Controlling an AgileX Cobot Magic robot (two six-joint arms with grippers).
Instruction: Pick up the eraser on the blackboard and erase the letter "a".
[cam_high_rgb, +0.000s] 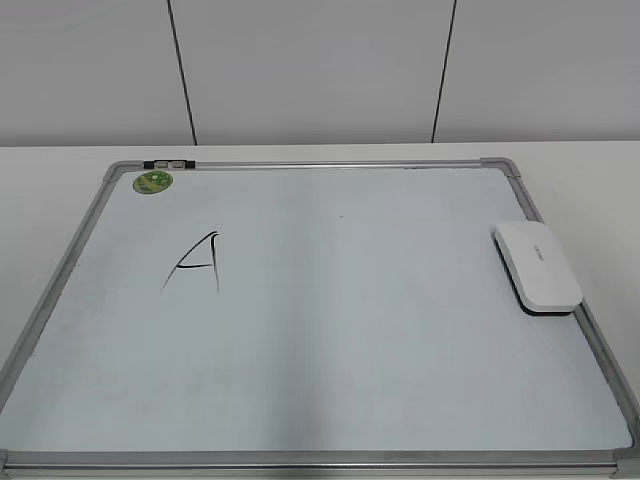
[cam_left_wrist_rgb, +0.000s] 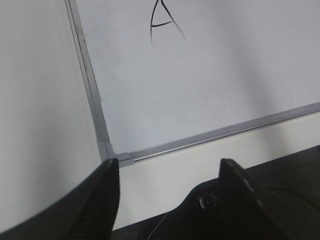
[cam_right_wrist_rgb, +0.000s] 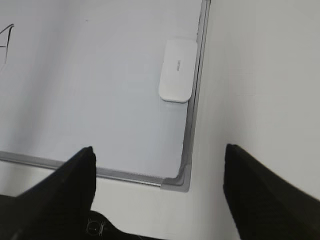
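The eraser (cam_high_rgb: 537, 266), a flat white oblong block, lies on the blackboard (cam_high_rgb: 330, 165) against its right frame; it also shows in the right wrist view (cam_right_wrist_rgb: 177, 77). The only letter on the board is a thin black handwritten "a" (cam_high_rgb: 195, 262), drawn angular with a tail stroke, on the left half. It shows at the top of the left wrist view (cam_left_wrist_rgb: 162, 20) and at the left edge of the right wrist view (cam_right_wrist_rgb: 5, 45). My left gripper (cam_left_wrist_rgb: 167, 167) is open and empty off the board's near left corner. My right gripper (cam_right_wrist_rgb: 159, 155) is open and empty off the near right corner. Neither gripper shows in the exterior view.
A round green sticker (cam_high_rgb: 153, 182) sits at the board's far left corner, with a small black and silver clip (cam_high_rgb: 168, 163) on the far frame beside it. The board lies on a white table (cam_high_rgb: 60, 160). A grey panelled wall stands behind.
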